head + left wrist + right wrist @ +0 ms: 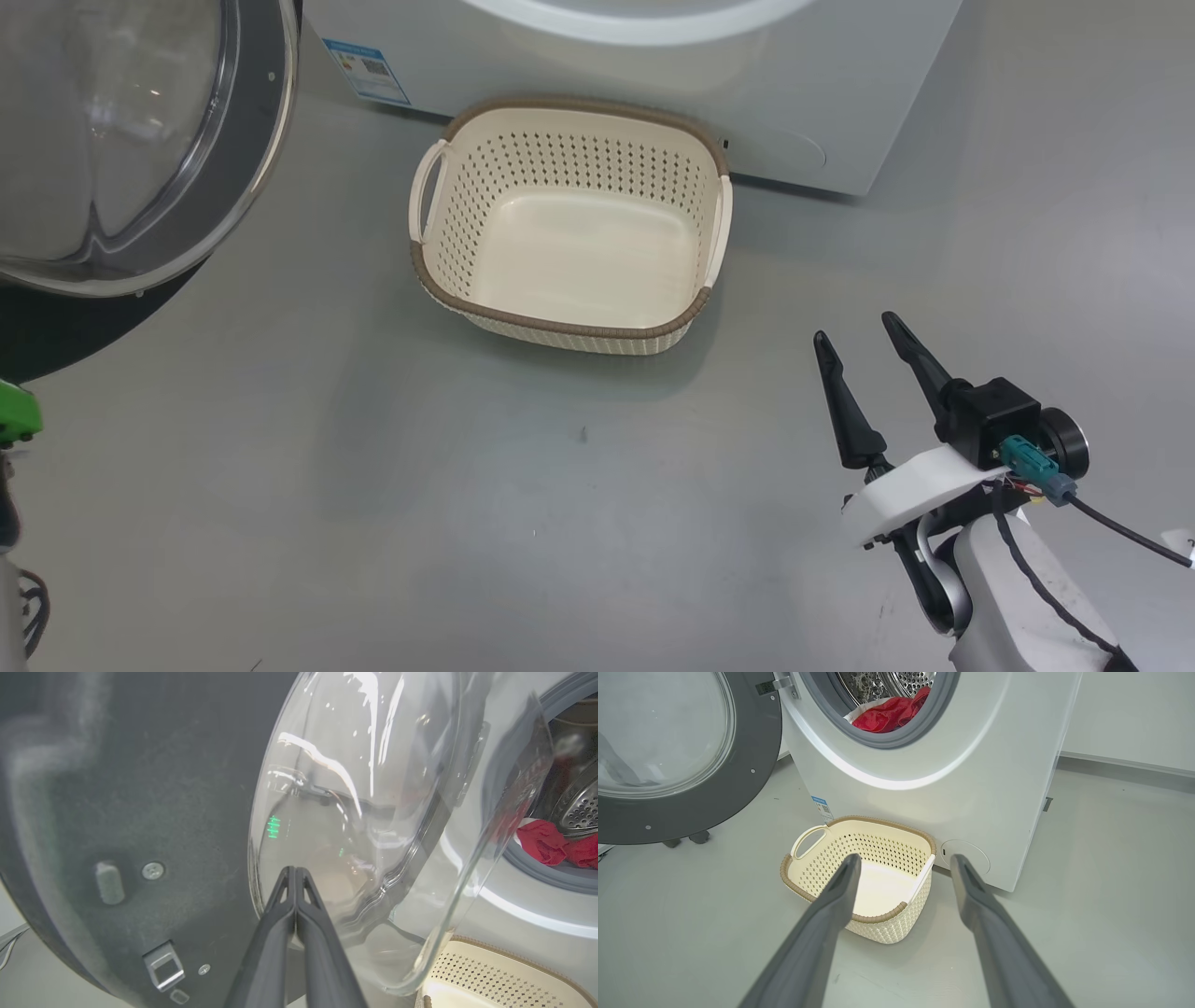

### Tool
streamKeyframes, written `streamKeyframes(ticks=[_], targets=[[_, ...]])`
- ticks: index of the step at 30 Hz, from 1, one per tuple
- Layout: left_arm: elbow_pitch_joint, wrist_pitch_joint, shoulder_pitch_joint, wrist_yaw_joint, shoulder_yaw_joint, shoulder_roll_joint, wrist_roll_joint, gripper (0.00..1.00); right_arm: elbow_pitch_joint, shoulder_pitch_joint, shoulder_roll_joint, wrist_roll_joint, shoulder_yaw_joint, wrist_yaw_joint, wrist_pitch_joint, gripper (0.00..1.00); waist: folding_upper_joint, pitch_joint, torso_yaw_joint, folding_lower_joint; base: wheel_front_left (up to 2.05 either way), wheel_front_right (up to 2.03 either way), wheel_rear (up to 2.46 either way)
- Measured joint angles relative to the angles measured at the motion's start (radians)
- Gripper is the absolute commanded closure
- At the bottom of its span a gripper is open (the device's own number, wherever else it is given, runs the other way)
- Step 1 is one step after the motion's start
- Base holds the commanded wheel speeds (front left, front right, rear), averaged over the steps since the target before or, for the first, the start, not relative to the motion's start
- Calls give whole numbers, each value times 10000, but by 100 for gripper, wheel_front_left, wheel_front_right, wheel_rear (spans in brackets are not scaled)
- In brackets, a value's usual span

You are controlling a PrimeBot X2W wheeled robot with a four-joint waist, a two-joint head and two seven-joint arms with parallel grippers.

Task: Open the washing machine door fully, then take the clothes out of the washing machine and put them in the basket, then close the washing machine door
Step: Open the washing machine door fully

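washing machine door (663, 746) swung open at left; clothes (889, 714) sit in the washing machine (971, 765) drum mouth, above and ahead of right gripper (906, 858), fingers spread, empty, pointing low at basket (882, 822) on floor under the opening. Left gripper (295, 870) fingers pressed together by door glass, contact unclear. Right arm looks nearer; reach must rise over basket

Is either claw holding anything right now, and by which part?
Nothing is held. The left claw is shut empty near the washing machine door; the right claw hangs open, empty.
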Motion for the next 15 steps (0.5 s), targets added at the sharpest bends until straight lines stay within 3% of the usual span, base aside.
streamKeyframes(ticks=[15], targets=[[-1175,-29,771,-265,-970,-619,842,100,280,462,276,807,-288,90,-84,0,1,-1500,-484,0,0,0,0]])
